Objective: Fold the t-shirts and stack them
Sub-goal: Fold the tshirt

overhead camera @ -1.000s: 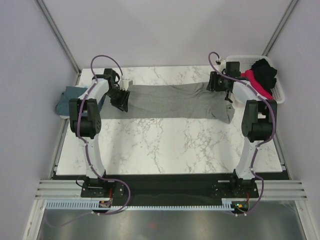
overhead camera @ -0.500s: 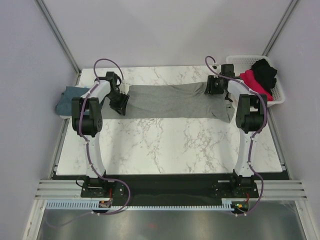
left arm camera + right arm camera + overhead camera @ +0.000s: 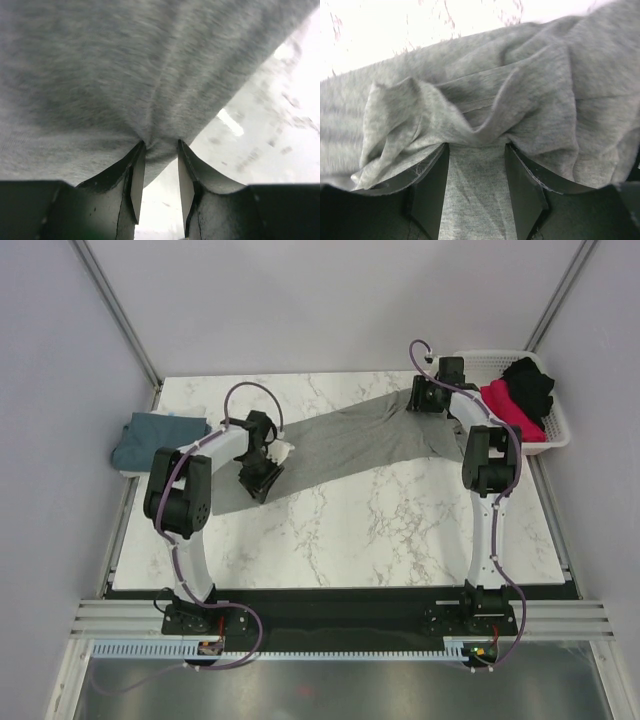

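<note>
Site: a white marble table (image 3: 380, 530) inside a plain walled cell. Overhead view: the grey shirt (image 3: 350, 445) lies as a long band slanting across the far half of the table. One end is at my left gripper (image 3: 258, 480) and the other is at my right gripper (image 3: 422, 405), near the far right corner. A teal shirt (image 3: 150, 440) sits folded at the left edge, well apart. A pink shirt (image 3: 505, 405) and a black shirt (image 3: 530, 380) wait in the basket (image 3: 560, 435) on the right. Left wrist view: my jaws are part open and pressed on the grey shirt, with cloth drawn tight under the tips and bare marble showing beneath. I rate this a press, not a sound grip. Right wrist view: a bunched ridge of grey cloth sits between my jaw tips, with more cloth lying flat below. The jaws stand fairly wide, and I cannot tell whether they bite the cloth or merely straddle it. Assessment: I judge the step in hand to be shifting and straightening the band flat on the table. Recommendation: confirm the right-side hold before any pull, since a slack end would let the band skew. Slide the left end flat along the table, and lift away only once the cloth rests flat and unwrinkled.
</note>
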{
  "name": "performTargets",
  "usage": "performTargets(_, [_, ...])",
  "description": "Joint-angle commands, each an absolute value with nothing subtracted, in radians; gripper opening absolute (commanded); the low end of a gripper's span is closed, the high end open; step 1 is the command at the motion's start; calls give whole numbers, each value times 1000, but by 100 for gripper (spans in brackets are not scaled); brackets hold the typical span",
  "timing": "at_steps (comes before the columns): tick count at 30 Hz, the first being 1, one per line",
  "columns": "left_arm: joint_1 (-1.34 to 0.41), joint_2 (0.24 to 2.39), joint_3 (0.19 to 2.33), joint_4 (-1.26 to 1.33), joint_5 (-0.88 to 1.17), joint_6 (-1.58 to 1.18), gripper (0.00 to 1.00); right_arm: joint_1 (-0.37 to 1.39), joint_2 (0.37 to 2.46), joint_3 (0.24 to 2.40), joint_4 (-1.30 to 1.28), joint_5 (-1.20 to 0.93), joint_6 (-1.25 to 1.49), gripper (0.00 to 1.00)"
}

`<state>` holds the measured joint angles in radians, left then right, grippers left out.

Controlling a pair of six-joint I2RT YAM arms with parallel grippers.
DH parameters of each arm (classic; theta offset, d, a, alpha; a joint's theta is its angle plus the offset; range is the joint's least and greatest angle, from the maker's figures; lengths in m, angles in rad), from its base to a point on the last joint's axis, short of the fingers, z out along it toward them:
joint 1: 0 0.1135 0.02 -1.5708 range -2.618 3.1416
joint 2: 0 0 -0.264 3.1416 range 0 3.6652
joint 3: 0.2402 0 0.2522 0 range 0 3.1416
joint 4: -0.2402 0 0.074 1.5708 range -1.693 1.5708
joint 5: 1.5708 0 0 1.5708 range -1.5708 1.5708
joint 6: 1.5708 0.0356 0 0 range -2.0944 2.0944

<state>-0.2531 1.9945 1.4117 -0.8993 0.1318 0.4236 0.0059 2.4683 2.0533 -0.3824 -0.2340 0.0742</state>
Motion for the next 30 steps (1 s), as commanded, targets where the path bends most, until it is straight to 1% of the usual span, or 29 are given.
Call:
performTargets(1, [-304, 1892, 1295, -937, 120, 453, 40, 18, 2525, 2135, -370, -204, 101, 57])
performTargets(5, [-328, 1841, 1200, -937, 120, 453, 40, 43, 2571, 2201, -344, -192, 107, 59])
performTargets(10, [-331, 1807, 1228, -937, 120, 453, 40, 71, 2588, 2275, -302, -190, 101, 61])
performTargets(13, [-328, 1766, 1291, -937, 120, 453, 40, 69, 2505, 2260, -302, -186, 101, 62])
performTargets(14, [-330, 1740, 1307, -996, 100, 468, 39, 66, 2446, 2249, -304, -186, 107, 62])
performTargets(17, [-322, 1717, 1339, -991, 107, 474, 40, 51, 2331, 2183, -307, -219, 143, 62])
performTargets(23, [-269, 1746, 1336, -944, 135, 469, 40, 38, 2162, 1976, -347, -296, 219, 62])
performTargets(26, [-216, 1778, 1333, -943, 135, 469, 40, 38, 2120, 1829, -364, -319, 247, 63])
performTargets(30, [-175, 1818, 1331, -943, 135, 469, 40, 35, 2103, 1695, -364, -357, 297, 62])
